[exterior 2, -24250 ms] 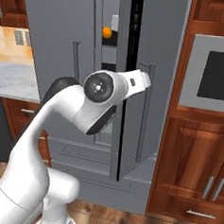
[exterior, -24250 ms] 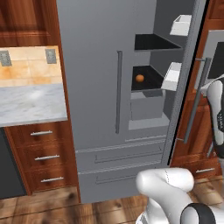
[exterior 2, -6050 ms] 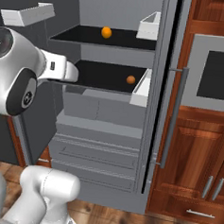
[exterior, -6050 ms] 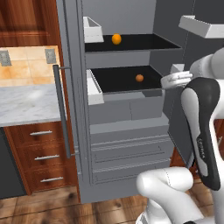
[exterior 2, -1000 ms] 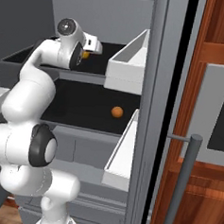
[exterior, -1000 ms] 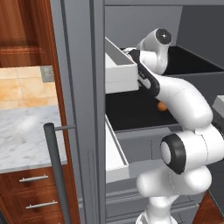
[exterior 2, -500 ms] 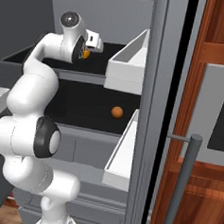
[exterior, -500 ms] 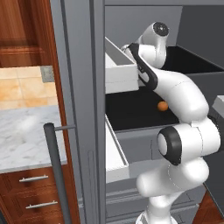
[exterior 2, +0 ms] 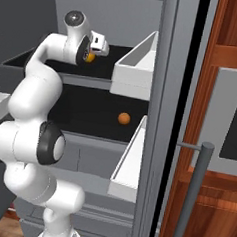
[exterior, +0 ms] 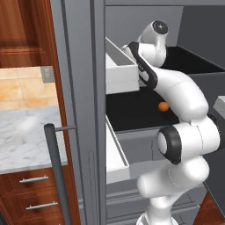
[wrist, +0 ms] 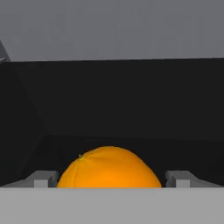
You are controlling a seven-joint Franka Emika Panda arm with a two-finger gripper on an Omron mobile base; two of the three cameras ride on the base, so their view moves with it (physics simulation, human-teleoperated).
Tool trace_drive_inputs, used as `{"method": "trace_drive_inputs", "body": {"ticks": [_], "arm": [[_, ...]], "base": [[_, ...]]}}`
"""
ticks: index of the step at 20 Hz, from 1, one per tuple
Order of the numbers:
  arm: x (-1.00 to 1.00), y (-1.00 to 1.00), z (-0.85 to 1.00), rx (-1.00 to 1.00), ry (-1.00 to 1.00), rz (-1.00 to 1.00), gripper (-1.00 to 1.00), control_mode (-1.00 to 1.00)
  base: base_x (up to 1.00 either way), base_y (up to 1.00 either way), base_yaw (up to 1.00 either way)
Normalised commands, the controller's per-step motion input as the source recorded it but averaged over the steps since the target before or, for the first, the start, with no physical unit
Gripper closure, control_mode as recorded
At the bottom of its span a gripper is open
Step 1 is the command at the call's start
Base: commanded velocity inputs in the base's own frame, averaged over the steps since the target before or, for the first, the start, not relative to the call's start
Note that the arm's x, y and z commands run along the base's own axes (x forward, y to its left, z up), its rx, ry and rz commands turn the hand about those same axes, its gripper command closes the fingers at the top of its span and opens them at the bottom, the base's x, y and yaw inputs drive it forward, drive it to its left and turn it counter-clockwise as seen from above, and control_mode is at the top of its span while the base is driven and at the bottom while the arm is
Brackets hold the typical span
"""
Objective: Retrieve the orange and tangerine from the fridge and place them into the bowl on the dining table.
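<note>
Clearly, from the left base a second fruit (exterior: 163, 106) is seen on the fridge's lower shelf (exterior: 132, 115), from the right base the gripper (exterior 2: 93, 51) is reached to the upper-shelf orange (exterior 2: 88, 57), and at the hand that round, firm, smooth orange (wrist: 109, 168) is flanked at its widest by spread, unclenched jaws.

No readable text, labels, brand names, numbers or signs appeared anywhere in these views; every surface that showed was plain and unmarked except for small, unreadable markings on the robot arm.
</note>
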Motion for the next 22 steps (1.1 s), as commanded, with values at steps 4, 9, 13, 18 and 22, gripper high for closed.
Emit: {"method": "trace_drive_inputs", "body": {"ticks": [4,9,13,18,22], "arm": [[0.22,0.0,-0.47,0.0,0.0,0.0,1.0,-1.0],[0.0,0.0,-0.16,0.0,0.0,0.0,1.0,-1.0],[-0.33,0.0,-0.02,0.0,-0.08,0.0,1.0,-1.0],[-1.0,-0.22,0.07,0.0,-0.19,0.0,1.0,-1.0],[-1.0,-0.18,0.15,0.0,-0.22,0.0,1.0,-1.0]], "base": [[0.0,0.0,0.0],[0.0,0.0,0.0],[0.0,0.0,0.0],[0.0,0.0,0.0],[0.0,0.0,0.0]]}}
